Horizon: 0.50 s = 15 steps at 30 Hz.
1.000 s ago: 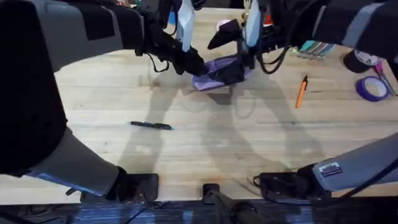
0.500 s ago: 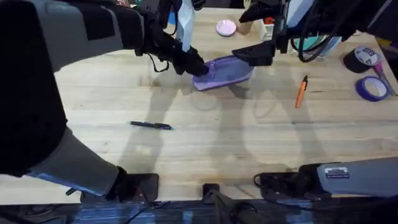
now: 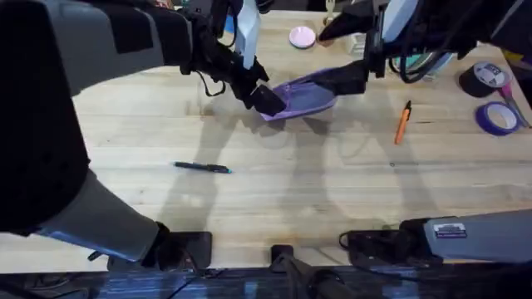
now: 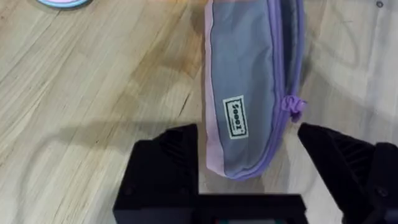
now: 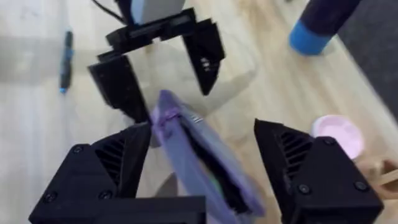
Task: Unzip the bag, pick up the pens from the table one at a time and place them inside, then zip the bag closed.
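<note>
The table (image 3: 274, 199) carries everything; bag (image 3: 303, 97) lies far-centre, long axis roughly left-right, both arms converged on it from opposite ends. Left gripper (image 3: 264, 98) sits at the bag's left end, jaws spread wide, straddling that end without clamping; in its wrist view the bag (image 4: 249, 106) runs straight away from the fingers, zipper pull (image 4: 292, 107) just beside the right finger. Right gripper (image 3: 349, 79) is at the right end, also wide open, bag (image 5: 199, 162) between its fingers, no visible pinch. Zipper looks wide open, so my read: unzipping is done. Left arm is nearer the pull. Black pen (image 3: 202, 167) lies near-left, orange pen (image 3: 403, 122) right of the bag, both untouched.
</note>
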{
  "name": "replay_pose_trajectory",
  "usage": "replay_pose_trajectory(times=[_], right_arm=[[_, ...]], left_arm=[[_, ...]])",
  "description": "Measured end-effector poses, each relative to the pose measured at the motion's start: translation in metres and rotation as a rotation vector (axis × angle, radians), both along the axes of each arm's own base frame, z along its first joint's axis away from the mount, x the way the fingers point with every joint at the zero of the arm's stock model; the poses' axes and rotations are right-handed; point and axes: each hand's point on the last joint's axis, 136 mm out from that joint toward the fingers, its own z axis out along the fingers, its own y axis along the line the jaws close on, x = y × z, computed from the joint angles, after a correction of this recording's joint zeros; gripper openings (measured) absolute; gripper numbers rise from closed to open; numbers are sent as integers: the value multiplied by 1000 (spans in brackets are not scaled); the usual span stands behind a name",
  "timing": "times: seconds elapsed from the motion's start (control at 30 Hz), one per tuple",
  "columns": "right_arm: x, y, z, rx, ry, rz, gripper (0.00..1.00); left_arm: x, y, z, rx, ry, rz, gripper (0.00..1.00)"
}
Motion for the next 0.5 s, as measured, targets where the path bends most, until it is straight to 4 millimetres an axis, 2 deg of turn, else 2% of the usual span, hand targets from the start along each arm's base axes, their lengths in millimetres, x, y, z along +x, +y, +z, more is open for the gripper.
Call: replay_pose_trajectory(times=[0.13, 0.23, 0.4, 0.5], right_arm=[[-3, -3, -6, -27, 29, -15, 995], [-1, -6, -9, -43, 43, -36, 995], [7, -19, -16, -113, 147, -174, 995], [14, -24, -9, -146, 156, -230, 995]], left_arm=[[-9, 3, -1, 17, 60, 3, 993], [-15, 6, 6, 34, 119, 4, 993], [-13, 8, 36, 47, 161, 10, 993], [-13, 10, 51, 61, 167, 1, 993]])
